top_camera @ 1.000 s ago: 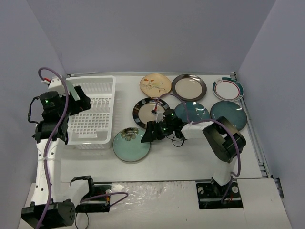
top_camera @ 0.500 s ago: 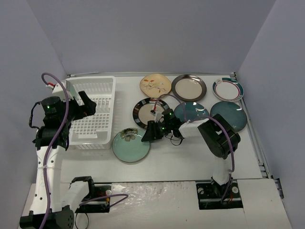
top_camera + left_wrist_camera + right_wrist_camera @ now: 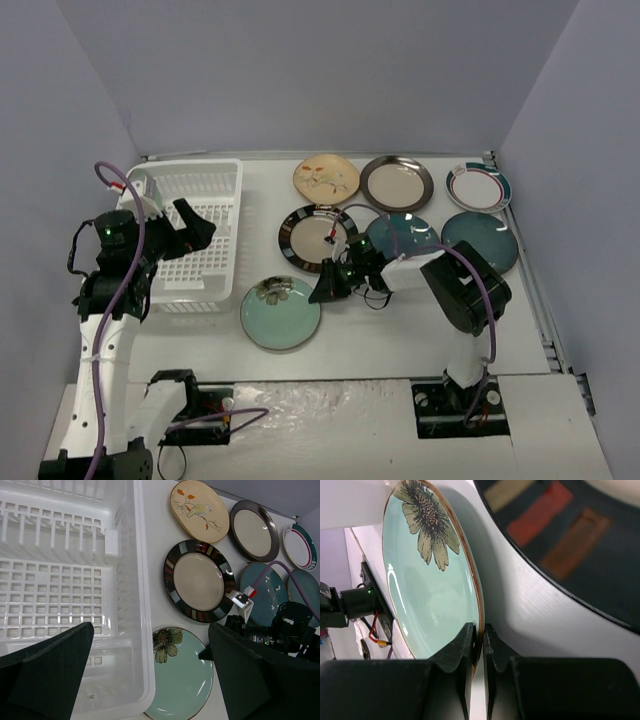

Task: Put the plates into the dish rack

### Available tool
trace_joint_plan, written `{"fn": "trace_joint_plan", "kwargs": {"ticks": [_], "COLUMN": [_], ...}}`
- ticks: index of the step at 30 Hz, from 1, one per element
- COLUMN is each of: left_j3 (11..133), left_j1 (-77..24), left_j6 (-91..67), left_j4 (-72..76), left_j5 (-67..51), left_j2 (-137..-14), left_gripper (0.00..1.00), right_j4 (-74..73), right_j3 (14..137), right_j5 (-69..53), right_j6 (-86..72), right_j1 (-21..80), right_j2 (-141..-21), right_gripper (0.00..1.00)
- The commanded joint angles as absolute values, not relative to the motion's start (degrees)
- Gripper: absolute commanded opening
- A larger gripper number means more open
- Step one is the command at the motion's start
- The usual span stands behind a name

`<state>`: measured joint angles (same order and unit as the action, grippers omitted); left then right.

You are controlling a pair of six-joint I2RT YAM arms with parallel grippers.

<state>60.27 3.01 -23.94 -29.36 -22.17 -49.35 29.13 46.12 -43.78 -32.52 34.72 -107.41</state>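
Observation:
A light teal plate [image 3: 280, 313] with a dark flower lies on the table just right of the dish rack's near corner. My right gripper [image 3: 322, 292] is shut on its right rim, and in the right wrist view the two fingers pinch the brown edge [image 3: 478, 640] of the plate [image 3: 430, 590]. The white dish rack [image 3: 236, 200] stands at the left with its dividers upright. My left gripper [image 3: 198, 232] hangs open above the rack with nothing in it. The left wrist view looks down past the gripper [image 3: 150, 650] on the rack wall [image 3: 137, 580] and the teal plate [image 3: 182, 672].
Other plates lie flat to the right of the rack: a tan floral one [image 3: 326, 178], a dark-rimmed beige one [image 3: 397, 183], a striped-rim beige one [image 3: 317, 237], a white one with a teal-red rim [image 3: 478, 186], and two dark blue ones [image 3: 403, 235] [image 3: 480, 241].
My right gripper has closed on the teal plate's rim, and the plate has shifted slightly to the right. My left arm has swung rightward over the rack, still open.

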Motion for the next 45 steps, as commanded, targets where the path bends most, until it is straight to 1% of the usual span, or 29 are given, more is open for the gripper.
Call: {"fn": "trace_joint_plan", "kwargs": {"ticks": [1,4,8,15,18,24,29,35,40,44,45], "left_j3": [60.8,59.8,58.2,57.7,57.1,55.2,54.9,55.4,55.0,54.1,53.9], "left_j1": [1.1,-0.3,-7.1,-16.0,-18.3,-21.0,-22.2,-23.7,-24.2,-24.4,-24.5], "left_j6": [-27.9,-30.4,-33.3,-34.2,-34.5,-36.0,-37.0,-38.7,-39.4,-40.8,-41.1], "left_j4": [-24.9,-23.0,-18.8,-15.3,-13.9,-11.3,-9.1,-5.1,-3.5,-1.6,-1.2], "left_j5": [-25.2,-25.8,-25.3,-21.4,-20.4,-20.0,-20.4,-24.4,-25.8,-27.1,-27.5], "left_j2": [-47.9,-47.8,-48.4,-52.7,-54.2,-56.6,-58.5,-60.8,-61.8,-62.2,-62.2], "left_gripper": [0.97,0.97,0.97,0.97,0.97,0.97,0.97,0.97,0.91,0.81,0.80], "right_j4": [26.3,25.7,25.6,29.1,31.7,36.6,40.1,47.0,53.6,56.7,57.0], "right_j3": [43.6,42.5,40.4,37.8,37.2,38.0,39.9,40.5,39.8,39.1,39.1], "right_j5": [-42.3,-42.9,-44.3,-48.6,-50.1,-53.0,-54.9,-55.0,-54.9,-54.7,-54.7], "right_j6": [-29.6,-30.7,-32.5,-35.6,-38.0,-43.4,-46.5,-52.0,-55.7,-57.9,-58.0], "right_j1": [31.8,29.5,25.1,22.5,21.8,17.9,16.8,15.9,15.7,15.5,15.5], "right_j2": [-98.9,-94.8,-87.9,-84.4,-82.4,-76.0,-73.0,-71.3,-71.5,-71.7,-71.8], "right_gripper": [0.00,0.00,0.00,0.00,0.00,0.00,0.00,0.00,0.00,0.00,0.00]}}
